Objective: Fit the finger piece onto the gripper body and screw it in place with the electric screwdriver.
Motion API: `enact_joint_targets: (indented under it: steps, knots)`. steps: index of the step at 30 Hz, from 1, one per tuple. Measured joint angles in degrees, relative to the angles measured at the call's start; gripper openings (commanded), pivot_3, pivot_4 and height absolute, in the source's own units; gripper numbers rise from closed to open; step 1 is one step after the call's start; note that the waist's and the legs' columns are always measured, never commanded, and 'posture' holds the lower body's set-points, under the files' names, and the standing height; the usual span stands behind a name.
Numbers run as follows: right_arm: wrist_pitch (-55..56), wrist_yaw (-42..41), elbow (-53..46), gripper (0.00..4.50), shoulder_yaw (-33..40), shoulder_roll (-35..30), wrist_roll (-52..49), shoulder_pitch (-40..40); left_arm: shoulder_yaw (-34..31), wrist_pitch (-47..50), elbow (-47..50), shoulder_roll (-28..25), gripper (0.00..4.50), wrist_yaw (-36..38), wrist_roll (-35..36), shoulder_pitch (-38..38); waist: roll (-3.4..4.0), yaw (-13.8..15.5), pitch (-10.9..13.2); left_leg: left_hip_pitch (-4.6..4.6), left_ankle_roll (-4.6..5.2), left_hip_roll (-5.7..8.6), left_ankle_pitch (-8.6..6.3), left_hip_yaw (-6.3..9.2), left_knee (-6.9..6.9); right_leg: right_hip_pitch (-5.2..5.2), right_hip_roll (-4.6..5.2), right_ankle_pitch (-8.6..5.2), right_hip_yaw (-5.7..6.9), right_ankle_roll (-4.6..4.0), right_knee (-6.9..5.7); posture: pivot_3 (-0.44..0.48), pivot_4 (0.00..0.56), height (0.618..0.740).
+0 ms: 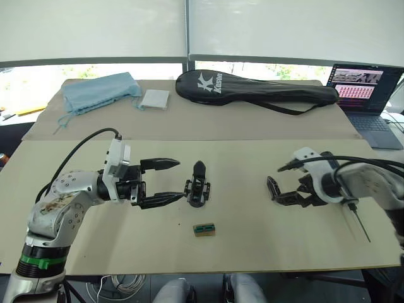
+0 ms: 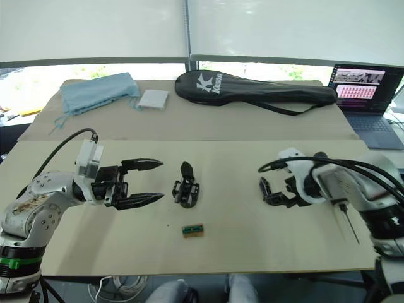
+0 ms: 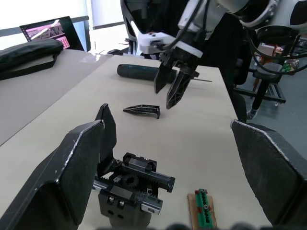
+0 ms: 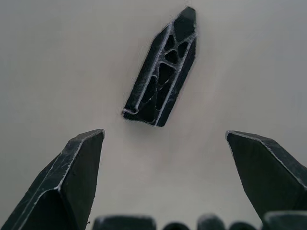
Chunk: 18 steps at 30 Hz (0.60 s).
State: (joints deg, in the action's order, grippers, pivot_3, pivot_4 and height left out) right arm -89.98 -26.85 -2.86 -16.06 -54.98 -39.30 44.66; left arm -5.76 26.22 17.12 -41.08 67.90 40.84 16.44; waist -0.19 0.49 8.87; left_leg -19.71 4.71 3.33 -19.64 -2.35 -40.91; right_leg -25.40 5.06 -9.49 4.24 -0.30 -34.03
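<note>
**A:** So, where do both claws stand?

**Me:** Left claw (image 1: 178, 180) spread wide, level with the bench (image 1: 252, 158), its tips just beside the gripper body (image 1: 198, 186). One tip looks close to the body's side; I cannot tell if it touches. Nothing pinched. My guess at the reason: that claw is there to brace the body so it does not slide when a part is pushed on.

**A:** And the right?

**Me:** Right claw (image 1: 274, 191) also spread, empty, pointing down at the bench. In the right wrist view the finger piece (image 4: 162, 69) lies flat between and ahead of the two tips, ribbed side up, narrow end pointing away. It is turned a little off the line between my tips. So that claw is poised over it, pick not yet made.

**A:** How far is the piece from the body?

**Me:** Well apart. The left wrist view shows the piece on the bench beyond the body, right under the other claw.

**A:** Screwdriver?

**Me:** Electric screwdriver (image 3: 139, 72) lies on its side past the piece, near the bench's right edge, thin bit sticking out toward that edge. Untouched; it waits for the last step.

**A:** Anything in the way?

**Me:** A small green-and-tan box (image 1: 204, 229) sits near the body, on my side of it. Clear of both claws. Racket bag (image 1: 252, 88), blue cloth (image 1: 101, 91) and laptop (image 1: 363, 101) are at the far side, out of play.

**A:** Risk?

**Me:** The piece is thin and lies flat; tips closing across its taper could squirt it sideways.
</note>
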Motion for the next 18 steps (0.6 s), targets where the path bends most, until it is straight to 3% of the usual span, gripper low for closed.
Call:
enact_joint_targets:
  steps: [8,18]
  knots:
    - [-1.86,-1.4,9.74,4.5,-3.03,5.63,3.77,5.92,-0.31,0.03,2.44,0.03,4.45,-1.44,0.0,-2.75,0.02,-0.16,0.01,0.01,-0.09,-0.01,0.04,0.04,0.02,0.02,-0.01,0.0,0.12,0.0,-0.03,0.0,0.15,0.74]
    - [-1.87,-2.21,10.24,4.5,-3.82,6.18,2.09,6.2,-1.53,0.02,3.41,-0.06,4.45,-2.14,0.0,-5.19,0.04,-0.66,0.02,0.06,-0.18,-0.01,0.09,0.06,0.04,0.08,-0.03,-0.01,0.22,0.0,-0.03,0.0,0.15,0.74]
